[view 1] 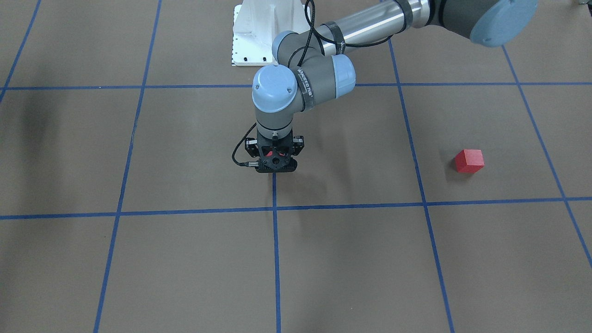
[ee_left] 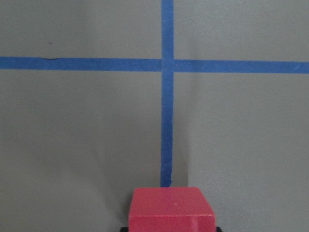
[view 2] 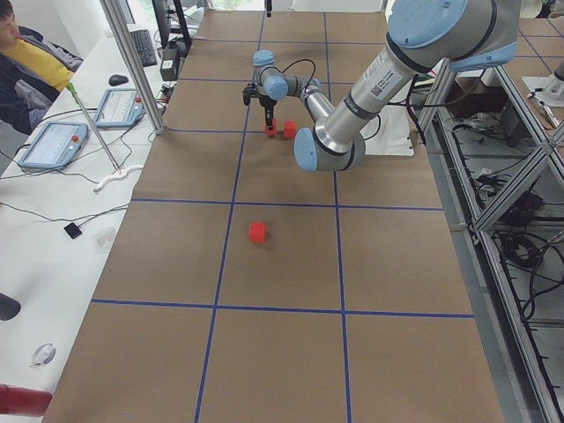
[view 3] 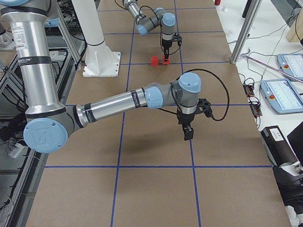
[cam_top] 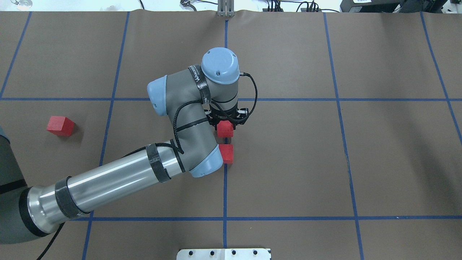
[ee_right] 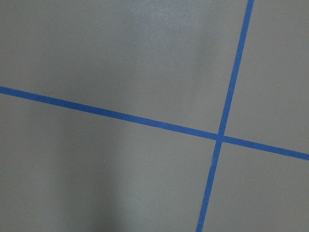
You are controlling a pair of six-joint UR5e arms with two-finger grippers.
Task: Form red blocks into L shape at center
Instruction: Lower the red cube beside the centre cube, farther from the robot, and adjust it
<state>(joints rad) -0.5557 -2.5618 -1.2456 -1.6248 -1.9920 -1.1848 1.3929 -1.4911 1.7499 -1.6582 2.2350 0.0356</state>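
Note:
My left gripper [cam_top: 226, 123] is shut on a red block [cam_top: 225, 130] and holds it low over the middle vertical tape line [cam_top: 225, 187] at the center. The same block fills the bottom of the left wrist view [ee_left: 171, 210], between dark fingertips. A second red block [cam_top: 227, 153] lies on that line just on the robot's side of the held one, a small gap apart. The third red block [cam_top: 60, 125] lies alone far to the robot's left [view 1: 469, 161]. My right gripper [view 3: 187, 134] hangs over the floor far from the blocks. I cannot tell whether it is open or shut.
The white metal base [cam_top: 223, 254] stands at the robot's edge of the floor [view 1: 259, 27]. The left arm's forearm [cam_top: 108, 184] stretches low across the left half. The right wrist view shows only a tape crossing [ee_right: 219, 136]. An operator [view 2: 31, 57] sits beyond the far edge.

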